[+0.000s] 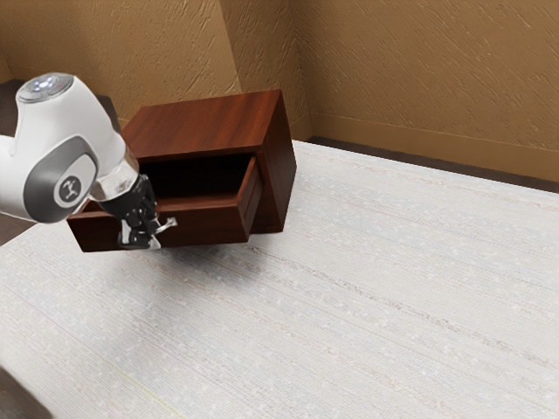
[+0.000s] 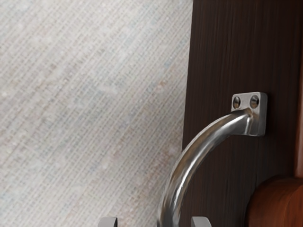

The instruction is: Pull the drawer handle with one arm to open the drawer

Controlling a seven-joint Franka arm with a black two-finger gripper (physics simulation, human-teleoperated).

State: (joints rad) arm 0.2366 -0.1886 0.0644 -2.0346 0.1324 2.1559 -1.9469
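- White seven-joint robot arm (image 1: pixel 52 166): enters from the exterior view's left and reaches down to the drawer front.
- Black two-finger pincer (image 1: pixel 144 236): set at the front of the drawer, on the handle. In the wrist view its two grey fingertips (image 2: pixel 108 221) stand one on either side of the handle's bar, with a strip of tabletop showing between one fingertip and the bar. The pincer is therefore parted wider than the bar, not clamped on it.
- Curved brushed-metal drawer handle (image 2: pixel 203 142): a bowed bar ending in a small rectangular mounting plate (image 2: pixel 249 112) with two screws, fixed to the dark brown drawer front (image 2: pixel 236 56).
- Reddish-brown wooden drawer (image 1: pixel 188 214): drawn partway out of its cabinet, with a dark opening showing above and behind it.
- Reddish-brown box-shaped wooden cabinet (image 1: pixel 210 122): stands on the tabletop near the wall corner.
- Pale grey-white woven-textured tabletop (image 1: pixel 367 288): carries the cabinet.
- Tan rough-plastered walls (image 1: pixel 419 61): behind the tabletop.
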